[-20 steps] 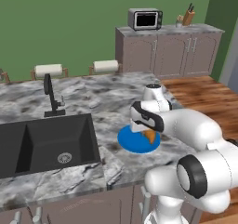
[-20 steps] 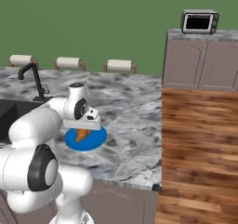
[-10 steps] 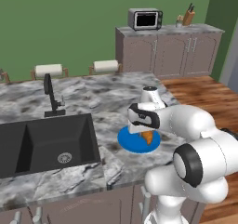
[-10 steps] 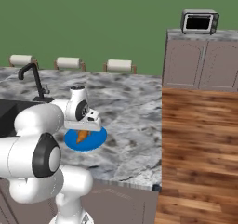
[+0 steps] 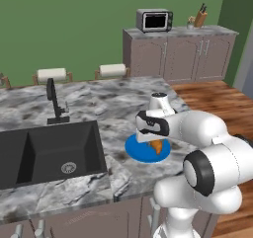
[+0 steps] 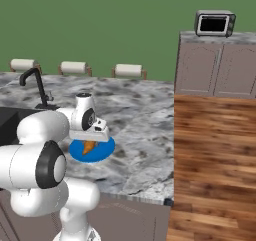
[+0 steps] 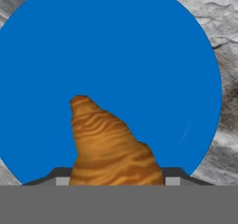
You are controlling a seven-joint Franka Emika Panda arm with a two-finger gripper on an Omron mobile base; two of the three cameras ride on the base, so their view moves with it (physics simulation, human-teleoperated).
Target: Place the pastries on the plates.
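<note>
Over the blue plate: the croissant hung point-down, pinched in the gripper.
Blue plate: near the counter's front edge, right of the sink.
Change: the hand had sunk lower toward the plate.
Meaning: release seemed close.

Marble kitchen island with a sink, cabinets behind.

The grey-veined counter holds a black sink with a black faucet at its back edge. White-backed chairs line the far side. A toaster oven and knife block sit on grey cabinets beside the wooden floor.
</note>
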